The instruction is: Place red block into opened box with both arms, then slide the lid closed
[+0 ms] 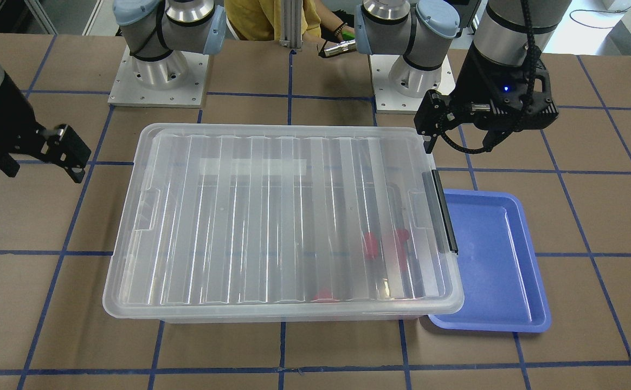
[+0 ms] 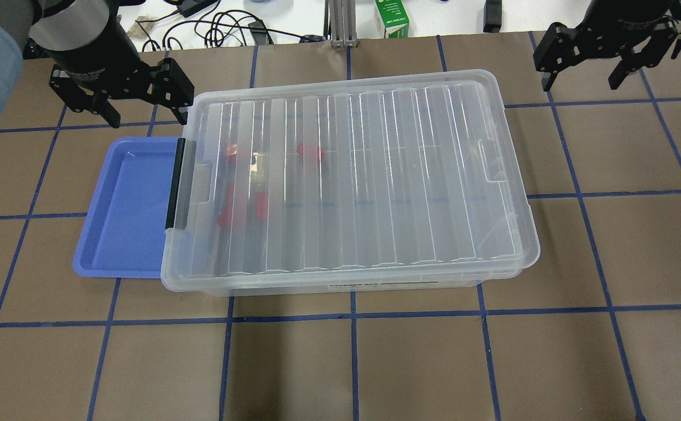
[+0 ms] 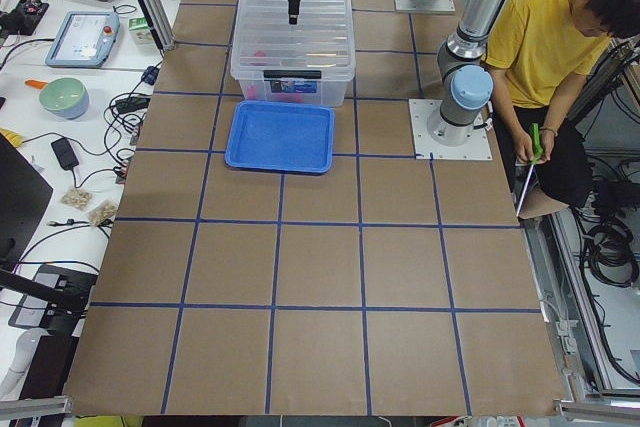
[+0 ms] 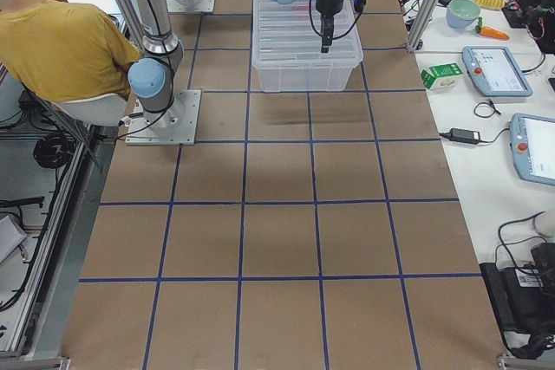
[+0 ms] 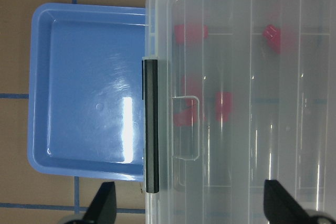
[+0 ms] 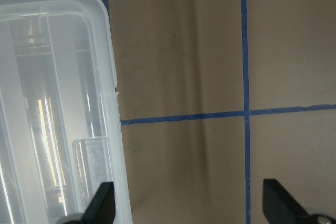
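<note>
Overhead view, clock dirs from the box. Box (image 2: 293,287) sits mid-bench, long side across. Lid (image 2: 410,175) lies flat on top and covers the opening end to end, ribs running 12 to 6. Several red blocks (image 2: 310,152) are inside the box, blurred through the lid and bunched toward the 9 o'clock end near the black bar (image 2: 175,184); exact count is hard to tell. Blue tray (image 2: 124,199) is on the bench (image 2: 375,362) at 9 o'clock, its near edge tucked under the box rim.

L arm (image 2: 77,35) is at approx 10 o'clock. L jaws are spread wide, gripping nothing. In the wrist cam one tip is over the bench by the tray and the other over the lid, so they straddle the bar end.

R arm (image 2: 624,26) is at approx 2 o'clock. R jaws are also spread wide and empty, above bare bench just off the box corner, apart from the rim.

Person in yellow shirt (image 3: 545,37) is seated behind the arm bases.
</note>
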Robot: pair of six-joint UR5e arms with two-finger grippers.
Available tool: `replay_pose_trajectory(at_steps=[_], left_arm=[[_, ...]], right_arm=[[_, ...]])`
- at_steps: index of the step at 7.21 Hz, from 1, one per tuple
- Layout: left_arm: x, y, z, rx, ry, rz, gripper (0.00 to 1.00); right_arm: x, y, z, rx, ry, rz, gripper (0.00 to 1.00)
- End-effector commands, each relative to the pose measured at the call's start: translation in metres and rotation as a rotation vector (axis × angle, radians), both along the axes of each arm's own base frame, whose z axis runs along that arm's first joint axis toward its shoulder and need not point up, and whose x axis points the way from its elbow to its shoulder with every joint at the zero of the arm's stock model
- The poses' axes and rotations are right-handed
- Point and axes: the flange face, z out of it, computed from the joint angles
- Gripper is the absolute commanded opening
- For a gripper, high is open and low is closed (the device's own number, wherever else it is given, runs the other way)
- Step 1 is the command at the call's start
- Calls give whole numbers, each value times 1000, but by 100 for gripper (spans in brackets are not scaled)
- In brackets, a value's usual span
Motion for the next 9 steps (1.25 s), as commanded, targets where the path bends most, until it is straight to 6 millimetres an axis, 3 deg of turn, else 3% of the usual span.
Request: replay_pose_trajectory(at_steps=[1, 2, 3, 9], left_arm=[[2, 0, 2, -5, -4, 0, 100], [1, 0, 2, -5, -4, 2, 100], [1, 0, 2, -5, -4, 3, 100], [1, -1, -1, 0, -5, 2, 100]], right_arm=[[47, 29, 29, -7, -27, -78, 100], [80, 32, 23, -3, -23, -67, 100], [92, 34, 21, 6, -20, -50, 100], [92, 32, 14, 19, -29, -38, 100]])
